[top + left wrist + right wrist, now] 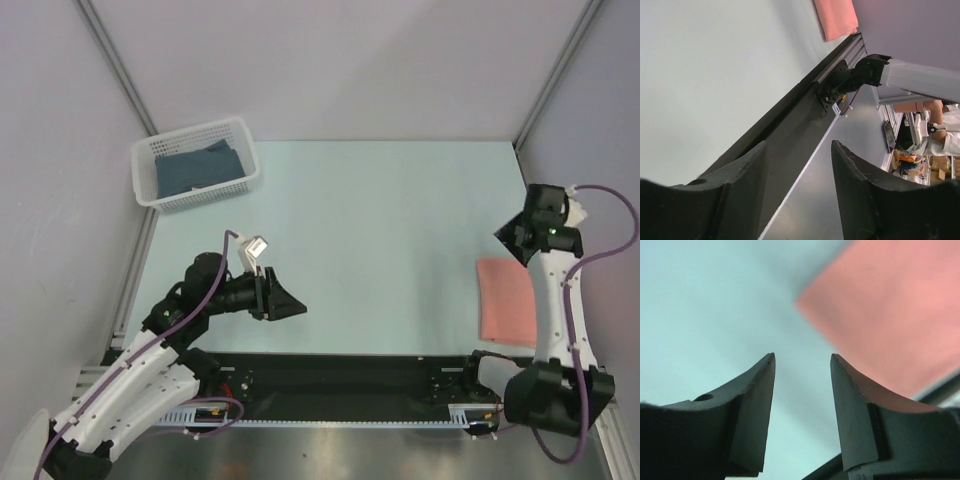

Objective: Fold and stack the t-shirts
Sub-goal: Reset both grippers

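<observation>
A salmon-pink t-shirt [505,300] lies folded into a small rectangle at the table's right side, beside the right arm. It also shows in the left wrist view as the pink t-shirt [835,17] and in the right wrist view as the pink t-shirt [890,305]. A dark slate-blue t-shirt [195,168] lies bunched inside the basket at the back left. My right gripper [512,240] [802,357] hovers just behind the pink shirt's far corner, open, nothing between its fingers. My left gripper [292,306] [799,146] hangs over the front left of the table, open and holding nothing.
The white lattice basket [150,160] stands at the back left corner. A black rail [330,375] runs along the table's near edge between the arm bases. Grey walls and metal frame posts [120,70] enclose the table.
</observation>
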Robot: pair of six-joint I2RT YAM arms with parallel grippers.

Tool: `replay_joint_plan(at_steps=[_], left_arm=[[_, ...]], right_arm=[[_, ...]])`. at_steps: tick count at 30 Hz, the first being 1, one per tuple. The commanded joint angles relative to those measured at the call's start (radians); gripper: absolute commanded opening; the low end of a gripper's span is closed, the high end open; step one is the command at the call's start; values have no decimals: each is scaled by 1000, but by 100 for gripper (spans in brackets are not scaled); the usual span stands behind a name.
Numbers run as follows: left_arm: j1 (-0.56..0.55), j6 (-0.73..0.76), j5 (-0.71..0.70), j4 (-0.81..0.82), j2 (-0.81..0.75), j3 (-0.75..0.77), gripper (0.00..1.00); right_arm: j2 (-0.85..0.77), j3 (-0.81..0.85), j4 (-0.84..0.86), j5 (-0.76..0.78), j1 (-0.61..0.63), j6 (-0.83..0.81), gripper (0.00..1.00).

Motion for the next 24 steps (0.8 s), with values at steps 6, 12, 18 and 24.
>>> replay_joint_plan(at_steps=[6, 12, 18, 24], left_arm=[[15, -36, -106, -79, -168, -26, 67], [15, -158, -246, -67, -447, -169, 84], [15, -366, -475, -174, -743, -255, 100], [15, -436, -378, 46, -769, -362, 100]], right_arm=[[-230, -160, 249, -261, 556, 229, 77], [-538, -523, 445, -255, 906, 436, 100], [-888, -802, 521, -231, 1034, 650, 100], [-1082, -930, 492, -246, 1040, 707, 100]])
